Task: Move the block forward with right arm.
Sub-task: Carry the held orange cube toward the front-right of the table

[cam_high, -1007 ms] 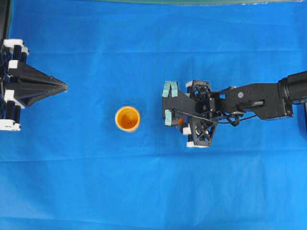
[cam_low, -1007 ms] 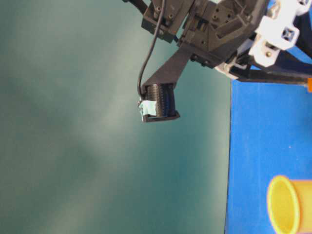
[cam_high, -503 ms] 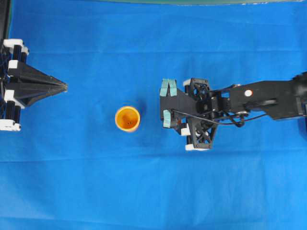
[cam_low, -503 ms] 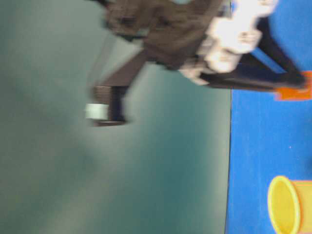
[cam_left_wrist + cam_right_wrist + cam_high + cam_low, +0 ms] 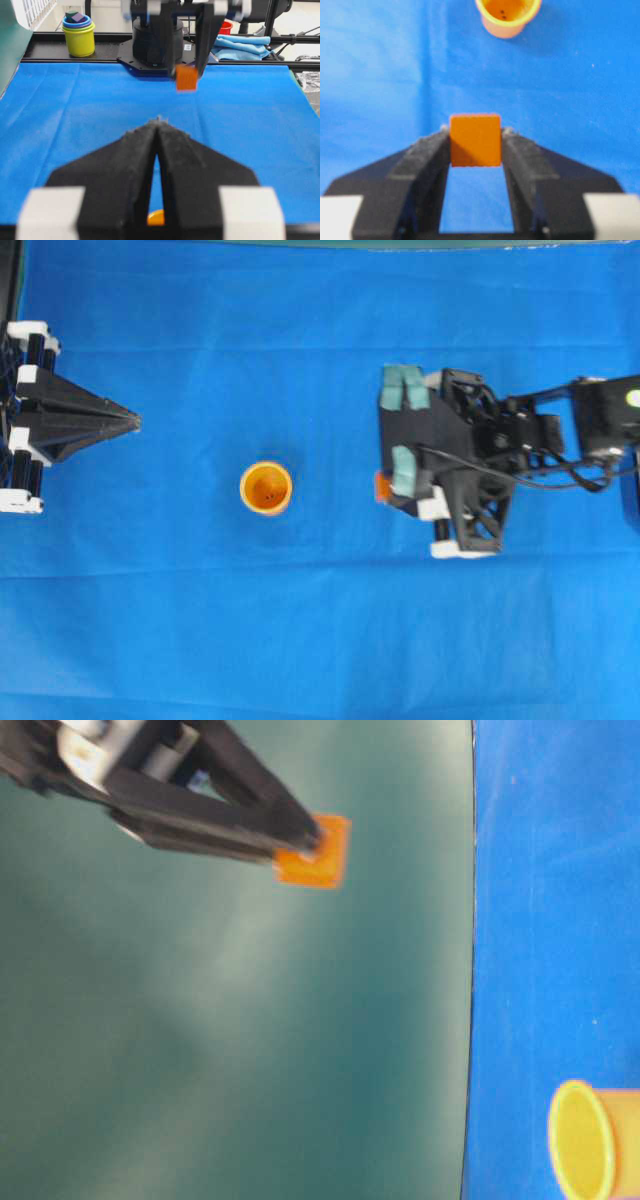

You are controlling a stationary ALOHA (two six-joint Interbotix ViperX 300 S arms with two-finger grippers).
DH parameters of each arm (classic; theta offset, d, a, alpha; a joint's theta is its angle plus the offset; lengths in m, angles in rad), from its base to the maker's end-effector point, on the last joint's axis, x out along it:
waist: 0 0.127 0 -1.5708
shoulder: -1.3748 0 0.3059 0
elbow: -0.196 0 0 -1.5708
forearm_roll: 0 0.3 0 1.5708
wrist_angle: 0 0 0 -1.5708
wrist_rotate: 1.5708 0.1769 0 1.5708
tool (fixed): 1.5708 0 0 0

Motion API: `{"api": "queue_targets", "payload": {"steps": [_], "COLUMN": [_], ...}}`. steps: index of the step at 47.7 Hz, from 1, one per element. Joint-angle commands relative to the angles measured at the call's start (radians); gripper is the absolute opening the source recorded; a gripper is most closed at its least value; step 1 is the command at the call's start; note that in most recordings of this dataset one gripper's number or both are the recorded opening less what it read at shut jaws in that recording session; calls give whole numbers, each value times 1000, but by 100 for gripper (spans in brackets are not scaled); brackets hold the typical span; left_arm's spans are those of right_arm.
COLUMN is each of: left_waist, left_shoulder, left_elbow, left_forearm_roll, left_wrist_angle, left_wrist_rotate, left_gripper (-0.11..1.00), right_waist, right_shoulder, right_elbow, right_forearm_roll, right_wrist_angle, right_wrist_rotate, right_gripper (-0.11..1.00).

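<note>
since the earlier overhead picture the right gripper (image 5: 475,150) has been drawn back toward its own side of the blue cloth (image 5: 300,640) and raised, and the block (image 5: 475,140), which then lay on the cloth half hidden under the wrist, is now carried clear of it. in the right wrist view the block is seen clamped between the two black fingers (image 5: 427,160), which are closed onto its sides only as far as its width allows; nothing else is held. in the table-level view the block (image 5: 313,851) is shown at the fingertips against the green backdrop, off the cloth, so it is judged to be lifted. in the overhead view only an orange edge of the block (image 5: 381,486) is visible at the left of the gripper, apart from the cup (image 5: 266,487)

the pick-up is judged done; the carry forward and the set-down are left, and no placing spot is marked in the pictures

the left gripper (image 5: 135,421) is parked at the left edge, its pointed fingers drawn together to a narrow slit and holding nothing

the orange-yellow cup stands upright with its mouth up; nothing is seen inside but dark specks on its bottom. beyond the table, stacked cups (image 5: 79,32) are seen with a dark piece resting on top
</note>
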Motion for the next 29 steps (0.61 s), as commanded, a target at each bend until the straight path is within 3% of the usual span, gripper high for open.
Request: {"api": "queue_targets", "payload": {"steps": [1, 29], "left_waist": [0, 0], "left_shoulder": [9, 9], "left_elbow": [-29, -38], "left_forearm_roll": [2, 2], "left_wrist_angle": [-5, -5], "left_wrist_rotate": [-2, -2], "left_gripper": [1, 1], "right_waist": [23, 253], "right_shoulder": [-48, -72], "right_elbow": [-32, -55], "right_forearm_roll": [2, 3], "right_wrist_angle": [18, 6], "right_wrist_rotate": [3, 11], "right_gripper": [41, 41]}}
